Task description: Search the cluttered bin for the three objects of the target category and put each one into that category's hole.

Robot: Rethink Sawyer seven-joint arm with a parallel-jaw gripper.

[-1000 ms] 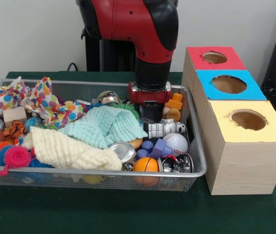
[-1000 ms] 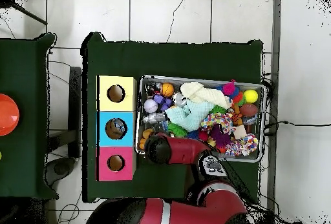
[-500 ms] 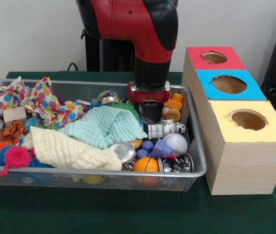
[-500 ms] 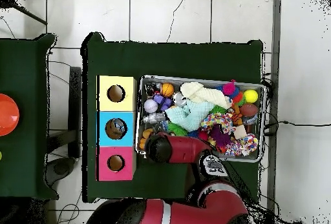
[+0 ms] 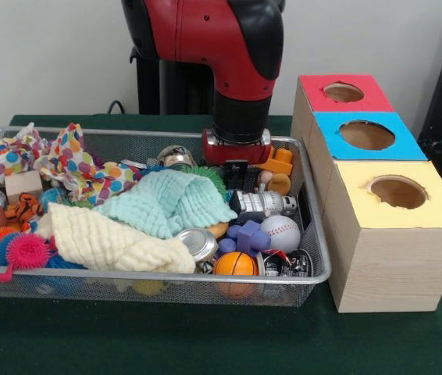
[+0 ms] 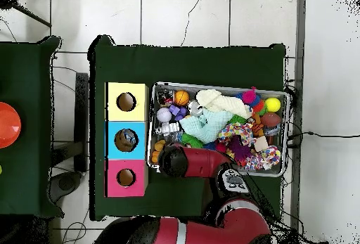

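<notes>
end effector point(image 5: 236, 169) hangs low over the back right of the wire mesh bin point(image 5: 315, 234), just above the silver robot toy point(image 5: 261, 203). it's been told to close, can't tell whether it's holding anything; its tip is buried behind the clutter. target category isn't given, so which 3 items count is a guess.

judgement: step in hand looks like probing/picking in that corner. to do it well, come straight down on one hard item, avoid snagging cloth, then lift clear of the bin rim before swinging to the boxes.

materials: mint waffle cloth point(image 5: 166, 201) and cream cloth point(image 5: 112, 241) are soft, floppy and prob hide stuff underneath. baseball point(image 5: 281, 230) and orange basketball point(image 5: 234, 264) are round and may roll. purple blocks point(image 5: 246, 235) are hard and angular. tin can point(image 5: 199, 243) is shiny metal. boxes have red hole point(image 5: 343, 92), blue hole point(image 5: 366, 134), yellow hole point(image 5: 397, 191), all round, on the green counter point(image 5: 166, 336).
</notes>
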